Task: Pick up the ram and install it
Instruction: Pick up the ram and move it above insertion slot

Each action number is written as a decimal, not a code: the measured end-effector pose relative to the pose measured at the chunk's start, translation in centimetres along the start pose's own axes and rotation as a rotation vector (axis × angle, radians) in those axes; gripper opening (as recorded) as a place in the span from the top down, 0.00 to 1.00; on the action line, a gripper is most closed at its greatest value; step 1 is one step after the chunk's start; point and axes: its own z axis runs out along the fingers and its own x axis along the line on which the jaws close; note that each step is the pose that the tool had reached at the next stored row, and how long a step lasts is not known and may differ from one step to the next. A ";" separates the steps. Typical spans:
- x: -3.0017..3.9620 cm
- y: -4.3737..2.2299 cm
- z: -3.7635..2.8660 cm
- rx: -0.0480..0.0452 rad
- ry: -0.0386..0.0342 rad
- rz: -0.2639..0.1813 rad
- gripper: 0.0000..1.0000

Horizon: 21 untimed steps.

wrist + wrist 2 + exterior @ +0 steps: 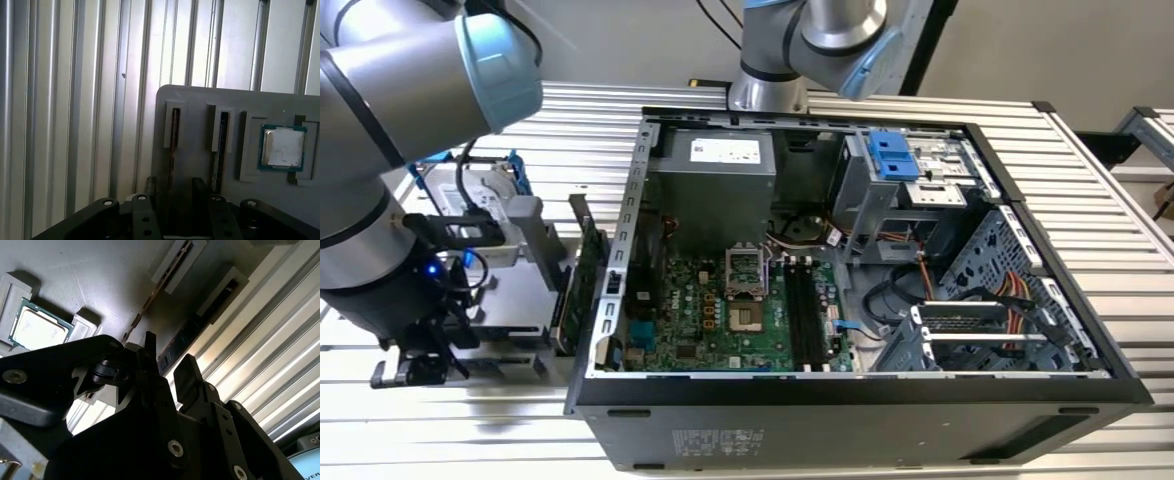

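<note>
Gripper [169, 360] is low over the grey holder plate [200, 97], which lies on the ribbed aluminium table [75, 100]. Jaws are open to a narrow gap, with one black fingertip [150, 347] on each side of a stick standing on edge in a slot of the plate. That stick is the ram [176, 346], a thin dark board with a bluish cast. In the first wrist view the ram [173, 145] runs straight away from the gripper [175, 185] and its near end drops into the gap between the fingers. I cannot tell whether the pads touch it, and it sits fully in its slot. A second stick [220, 145] stands in the parallel slot just outside one finger, showing a thin coppery edge [145, 308] in the second wrist view. Past that slot, further out from the tool on the same side, a CPU [283, 147] lies flat in a square recess of the plate. In the exterior view the arm [374, 200] reaches down at the exterior view's left, and the open computer case [854, 385] stands beside the tool on the exterior view's right. Inside the case, well apart from the gripper, the motherboard [707, 310] lies flat, its long black memory slots [803, 310] unoccupied. A green card [580, 265] stands on edge between the tool and the case wall.
</note>
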 end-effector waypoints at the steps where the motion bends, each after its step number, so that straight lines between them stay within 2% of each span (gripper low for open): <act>1: 0.06 0.01 0.04 -0.0001 0.0001 0.000 0.00; 10: 0.09 0.01 0.13 0.0000 0.0001 0.000 0.00; 11: 0.09 0.01 0.13 0.0000 0.0001 0.000 1.00; 21: 0.09 0.01 0.14 0.0000 0.0002 0.000 1.00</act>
